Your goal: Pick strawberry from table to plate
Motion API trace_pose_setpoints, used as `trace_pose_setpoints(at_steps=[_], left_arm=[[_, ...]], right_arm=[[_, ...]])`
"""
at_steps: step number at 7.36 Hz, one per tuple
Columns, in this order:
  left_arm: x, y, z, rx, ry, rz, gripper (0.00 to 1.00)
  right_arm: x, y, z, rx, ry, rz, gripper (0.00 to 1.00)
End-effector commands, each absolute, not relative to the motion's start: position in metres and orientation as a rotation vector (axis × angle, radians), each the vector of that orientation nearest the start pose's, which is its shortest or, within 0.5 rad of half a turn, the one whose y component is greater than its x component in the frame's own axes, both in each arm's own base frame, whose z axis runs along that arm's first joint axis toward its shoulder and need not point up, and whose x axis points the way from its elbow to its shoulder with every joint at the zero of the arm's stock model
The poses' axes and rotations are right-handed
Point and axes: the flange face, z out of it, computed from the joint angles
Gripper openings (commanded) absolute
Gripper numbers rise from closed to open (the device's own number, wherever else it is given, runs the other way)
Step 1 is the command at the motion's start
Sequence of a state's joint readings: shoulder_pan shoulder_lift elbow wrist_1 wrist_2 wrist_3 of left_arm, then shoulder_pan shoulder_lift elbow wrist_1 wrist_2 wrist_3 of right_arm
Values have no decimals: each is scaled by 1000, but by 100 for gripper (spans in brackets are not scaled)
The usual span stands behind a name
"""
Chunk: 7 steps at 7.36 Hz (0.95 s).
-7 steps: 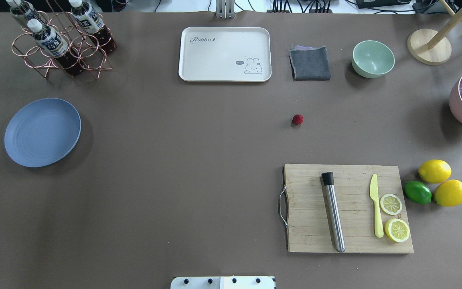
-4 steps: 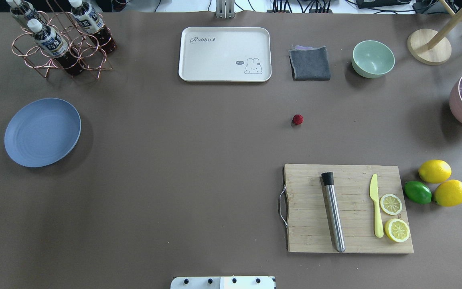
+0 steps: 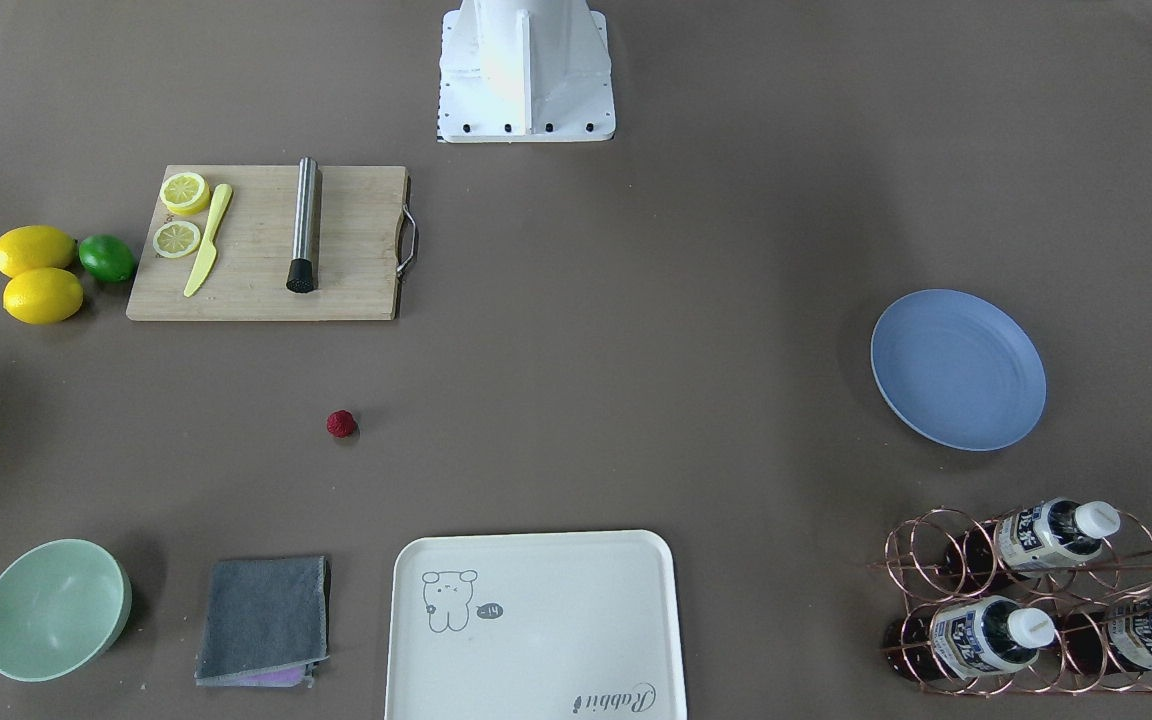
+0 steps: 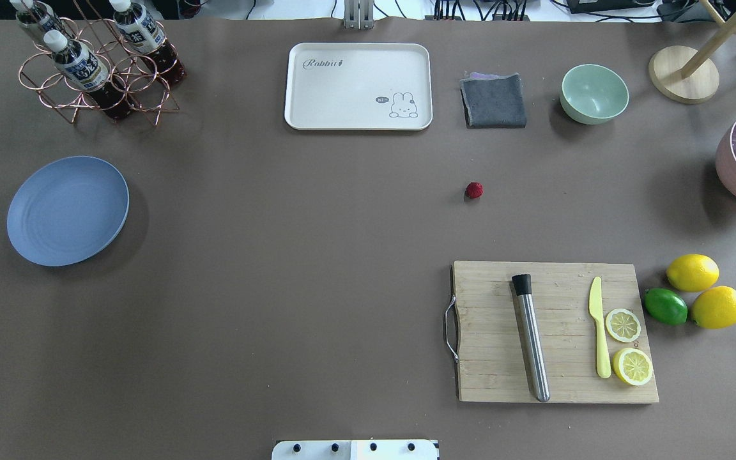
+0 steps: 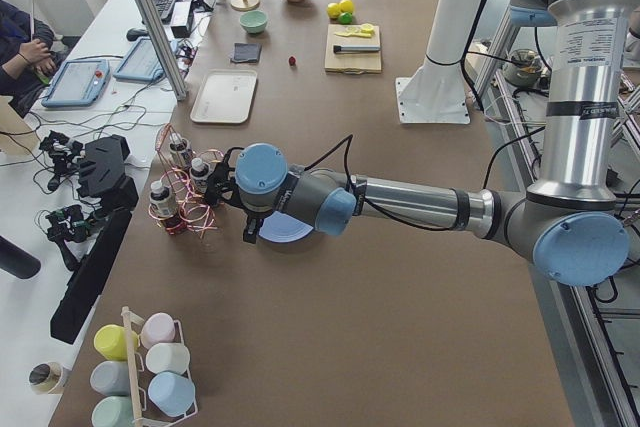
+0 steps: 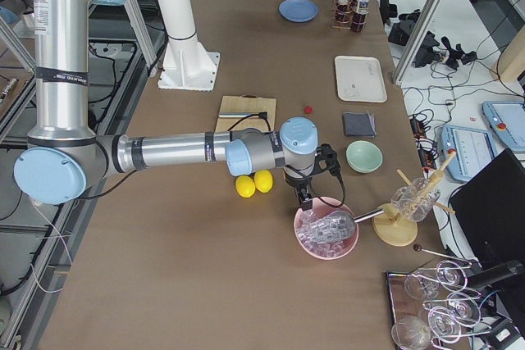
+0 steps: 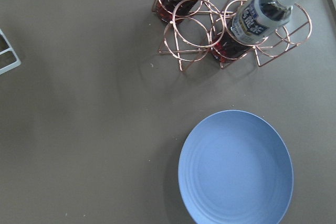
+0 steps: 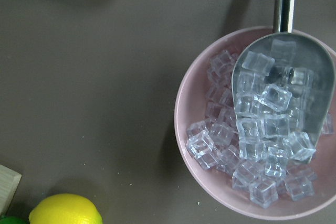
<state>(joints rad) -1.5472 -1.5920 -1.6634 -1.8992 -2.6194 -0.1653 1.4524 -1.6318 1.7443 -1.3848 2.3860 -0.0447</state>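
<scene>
We see the strawberry (image 4: pixel 474 190) lying on the bare desk (image 4: pixel 291 243), between the wooden cutting board (image 4: pixel 489 332) and the grey cloth (image 4: pixel 494 101), well apart from the blue plate (image 4: pixel 68 211). Our left end effector (image 5: pixel 250 234) hangs near the plate. Our right end effector (image 6: pixel 305 197) hangs by the pink ice bowl (image 6: pixel 328 256). We cannot tell whether either is released or clenched.
</scene>
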Motion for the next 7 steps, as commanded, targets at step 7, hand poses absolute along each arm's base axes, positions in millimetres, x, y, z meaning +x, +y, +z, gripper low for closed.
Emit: trace_pose_setpoints(at_steps=[7], left_arm=[[158,-528,648,274,931,134,98]], right_arm=[[-224,-491,460,244,-832,-39,99]])
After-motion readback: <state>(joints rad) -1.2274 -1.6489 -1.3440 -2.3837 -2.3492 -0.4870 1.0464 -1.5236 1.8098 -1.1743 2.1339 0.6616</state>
